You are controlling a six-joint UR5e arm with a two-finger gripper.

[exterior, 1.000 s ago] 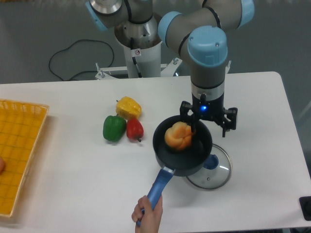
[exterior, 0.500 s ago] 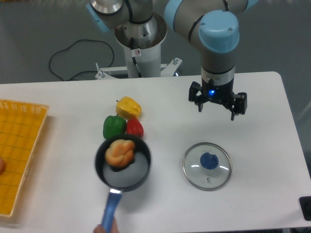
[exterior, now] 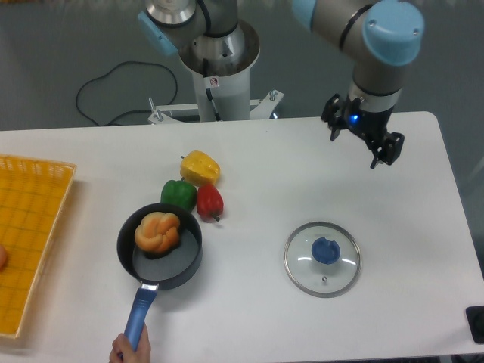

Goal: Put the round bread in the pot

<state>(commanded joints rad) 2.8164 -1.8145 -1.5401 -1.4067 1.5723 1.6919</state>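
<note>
Lower left of centre: bread [exterior: 157, 231] resting inside pot [exterior: 184, 266], blue handle held by a hand [exterior: 129, 350] at bottom edge. Upper right: gripper [exterior: 361, 141] raised over table [exterior: 249, 302], fingers spread and empty, apparently open though small in view. Centre: yellow [exterior: 200, 167], green [exterior: 178, 193], red [exterior: 209, 201] peppers. Lower right: glass lid [exterior: 323, 258].

The glossy golden knotted bread [exterior: 157, 231] lay inside the dark round pot [exterior: 186, 266], whose blue handle pointed toward the table's near edge, both well apart from the gripper [exterior: 359, 141], far to its left.
</note>
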